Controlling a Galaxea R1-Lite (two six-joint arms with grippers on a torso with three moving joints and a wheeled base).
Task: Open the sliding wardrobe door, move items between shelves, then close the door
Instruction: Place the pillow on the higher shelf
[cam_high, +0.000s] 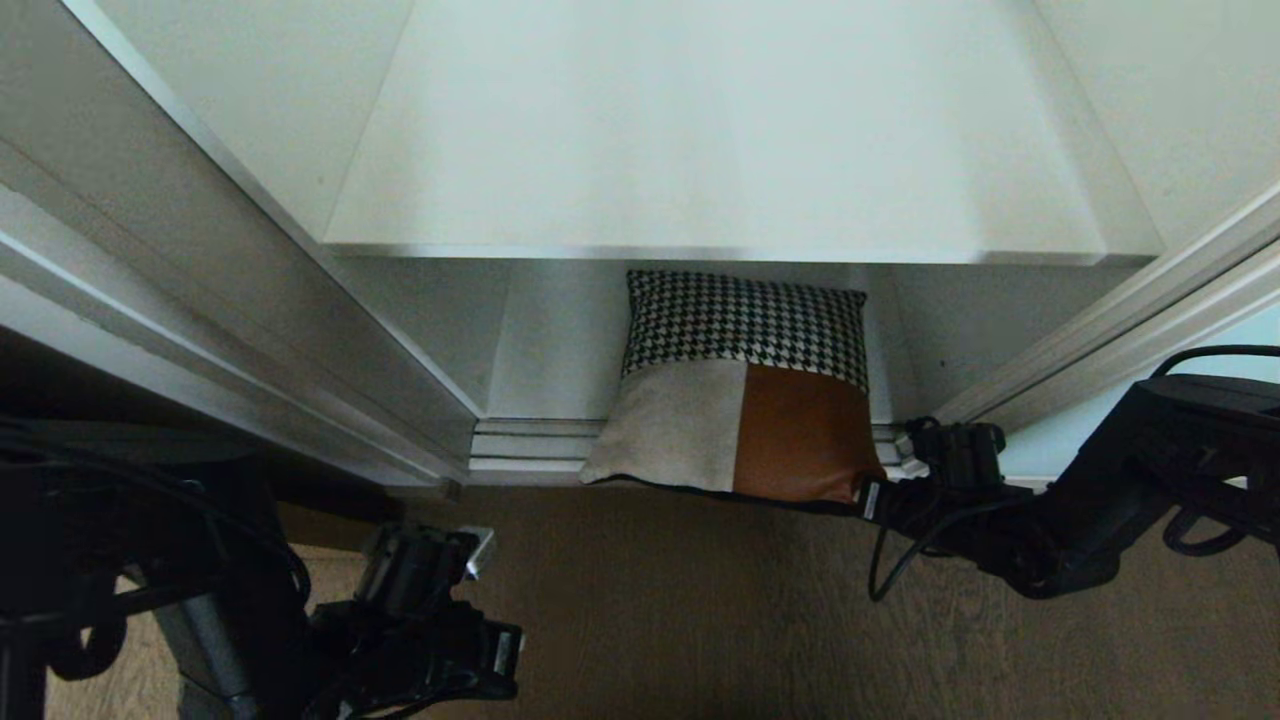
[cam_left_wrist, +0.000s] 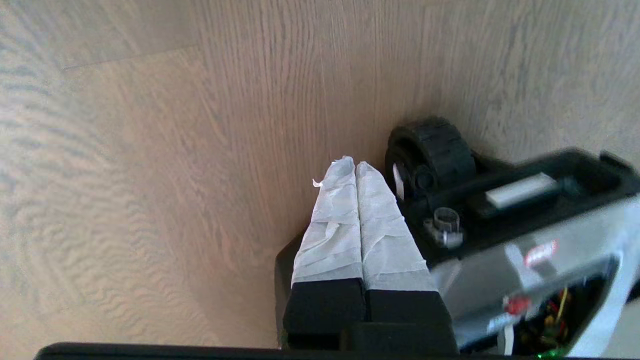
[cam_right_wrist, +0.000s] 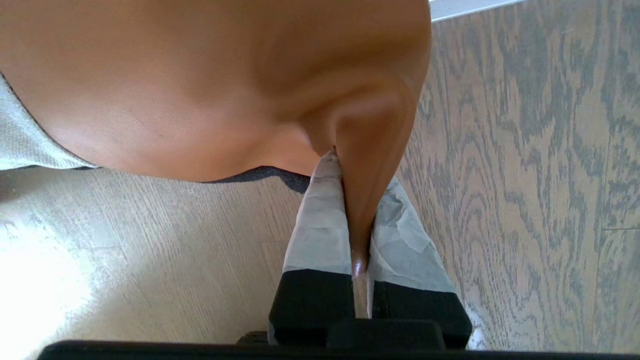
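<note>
Left gripper (cam_left_wrist: 356, 167): near left, low over the floor (cam_left_wrist: 150, 175), beside the base wheel (cam_left_wrist: 432, 147); fingers pressed together, nothing held. Cushion (cam_high: 735, 385): centre, propped on the bottom shelf (cam_high: 540, 350), near edge overhanging the door track (cam_high: 520, 440). Judged soft, light, prone to sag; leather-like rust panel likely slick, so a deep corner pinch advised. Right gripper (cam_right_wrist: 350, 210): near right, fingers clamped on the cushion's rust corner.

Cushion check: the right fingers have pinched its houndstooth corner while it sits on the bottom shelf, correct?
Not quite. The right gripper has pinched the cushion by its rust-orange corner, not the houndstooth one, as the right wrist view shows. The cushion does sit on the bottom shelf.
</note>
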